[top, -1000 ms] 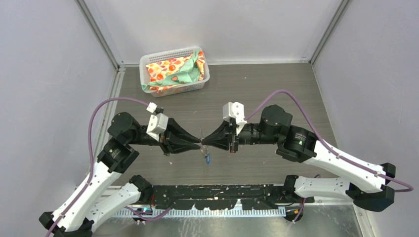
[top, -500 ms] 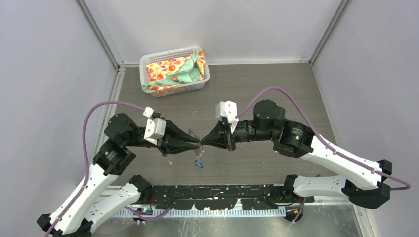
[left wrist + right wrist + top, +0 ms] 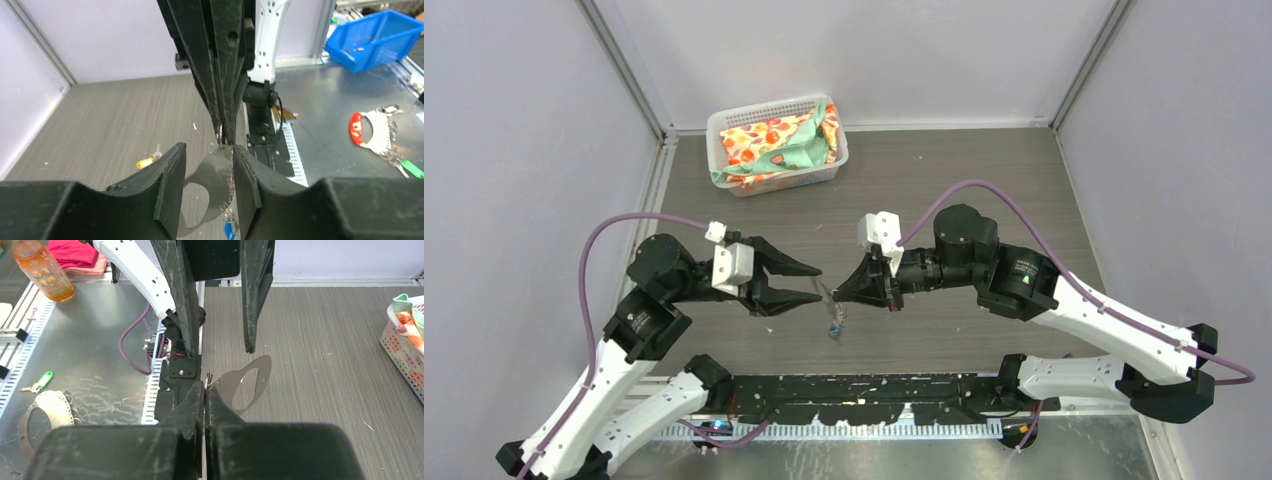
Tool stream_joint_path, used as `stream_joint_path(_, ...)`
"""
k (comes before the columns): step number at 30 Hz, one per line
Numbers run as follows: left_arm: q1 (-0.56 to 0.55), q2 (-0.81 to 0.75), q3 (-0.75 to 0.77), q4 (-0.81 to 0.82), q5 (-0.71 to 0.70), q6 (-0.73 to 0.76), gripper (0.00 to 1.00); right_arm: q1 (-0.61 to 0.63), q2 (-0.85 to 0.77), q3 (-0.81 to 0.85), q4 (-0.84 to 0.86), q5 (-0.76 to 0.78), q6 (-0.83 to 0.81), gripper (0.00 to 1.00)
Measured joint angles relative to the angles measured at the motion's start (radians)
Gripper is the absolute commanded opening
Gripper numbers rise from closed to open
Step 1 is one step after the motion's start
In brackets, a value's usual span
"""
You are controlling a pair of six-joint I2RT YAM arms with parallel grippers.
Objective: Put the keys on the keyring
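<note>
Silvery keyring (image 3: 265,366) | clamped at its edge in closed right gripper (image 3: 204,385), above table (image 3: 100,125) | left gripper (image 3: 208,150) partly open, keyring between its fingers (image 3: 170,185) | blue key (image 3: 228,231) dangles beneath | yellow key (image 3: 145,162) on table

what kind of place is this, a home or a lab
Probably a robotics lab test cell: pale walls framed by aluminium corner posts, a grey wood-grain tabletop, and a blue plastic parts bin on the metal bench outside.
</note>
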State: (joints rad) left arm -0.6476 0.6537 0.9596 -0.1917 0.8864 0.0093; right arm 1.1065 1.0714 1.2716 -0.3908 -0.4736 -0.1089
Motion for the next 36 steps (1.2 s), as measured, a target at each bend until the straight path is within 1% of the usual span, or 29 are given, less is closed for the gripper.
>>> stream_joint_path(6, 0.000, 0.032, 0.001, -0.069, 0.079, 0.038, 0.36, 0.000, 0.005, 0.002, -0.002, -0.009, -0.014, 0.01)
stream_joint_path(11, 0.002, 0.056, 0.002, -0.091, 0.092, 0.063, 0.30, 0.000, 0.042, 0.025, -0.022, -0.021, -0.029, 0.01)
stream_joint_path(13, 0.002, 0.061, 0.004, -0.106, 0.095, 0.080, 0.26, 0.000, 0.058, 0.035, -0.039, -0.023, -0.039, 0.01)
stream_joint_path(17, 0.002, 0.062, 0.008, -0.136, 0.101, 0.111, 0.13, 0.000, 0.072, 0.051, -0.070, -0.023, -0.058, 0.01)
stream_joint_path(19, 0.002, 0.063, 0.011, -0.143, 0.103, 0.127, 0.09, 0.001, 0.079, 0.062, -0.085, -0.024, -0.068, 0.01)
stream_joint_path(21, 0.002, 0.063, 0.017, -0.152, 0.110, 0.141, 0.10, 0.001, 0.092, 0.080, -0.103, -0.027, -0.076, 0.01)
stream_joint_path(24, 0.002, 0.076, 0.035, -0.179, 0.118, 0.167, 0.15, 0.001, 0.111, 0.109, -0.131, -0.036, -0.085, 0.01)
stream_joint_path(25, 0.002, 0.085, 0.043, -0.190, 0.121, 0.177, 0.15, 0.001, 0.117, 0.117, -0.142, -0.039, -0.090, 0.01)
stream_joint_path(26, 0.002, 0.096, 0.052, -0.205, 0.126, 0.186, 0.14, 0.001, 0.122, 0.126, -0.155, -0.042, -0.095, 0.01)
stream_joint_path(30, 0.002, 0.133, 0.084, -0.267, 0.148, 0.238, 0.01, 0.000, 0.132, 0.142, -0.195, -0.041, -0.108, 0.01)
stream_joint_path(33, 0.002, 0.139, 0.092, -0.298, 0.154, 0.274, 0.01, 0.001, 0.133, 0.143, -0.206, -0.039, -0.119, 0.01)
stream_joint_path(34, 0.002, 0.140, 0.092, -0.301, 0.154, 0.285, 0.01, 0.001, 0.133, 0.143, -0.209, -0.038, -0.122, 0.02)
stream_joint_path(35, 0.002, 0.143, 0.093, -0.304, 0.155, 0.292, 0.01, 0.001, 0.134, 0.143, -0.210, -0.037, -0.124, 0.08)
stream_joint_path(36, 0.002, 0.146, 0.096, -0.307, 0.155, 0.299, 0.01, 0.001, 0.134, 0.143, -0.209, -0.035, -0.125, 0.19)
